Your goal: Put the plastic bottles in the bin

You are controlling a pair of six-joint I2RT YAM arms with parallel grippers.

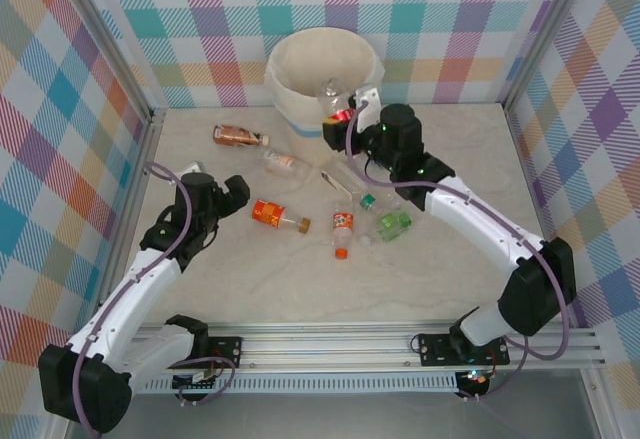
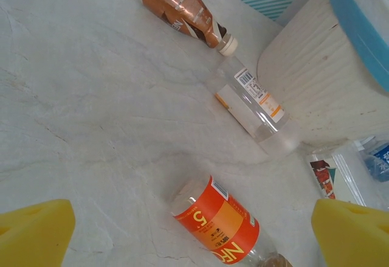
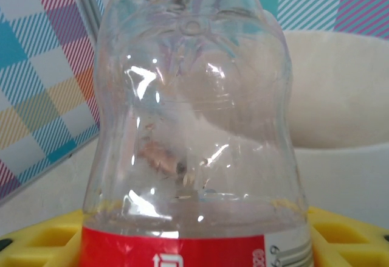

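The right jaws are clamped on a clear bottle with a red label, the yellow pads pressing it at label height, its base pointing toward the bin. From above, the bottle sits about at the bin's near rim, and I cannot tell whether it is fully over the opening. Letting go here could drop it onto the rim, so that it bounces back onto the counter among the others. The body is smooth and round, so the bottle could also swivel or slip out early if the arm swings fast. The right arm is close to the bin wall, and a nudge could shove or tip the bin. The left jaws stand wide and empty, hovering over an orange-label bottle lying on its side; closing off-centre would likely roll it away. Near it lie a brown bottle and a clear one. The clear one is just beside the bin and awkward to reach without bumping it. Several more, green and orange, lie in a tight cluster under the right arm, where one grasp could scatter neighbours.
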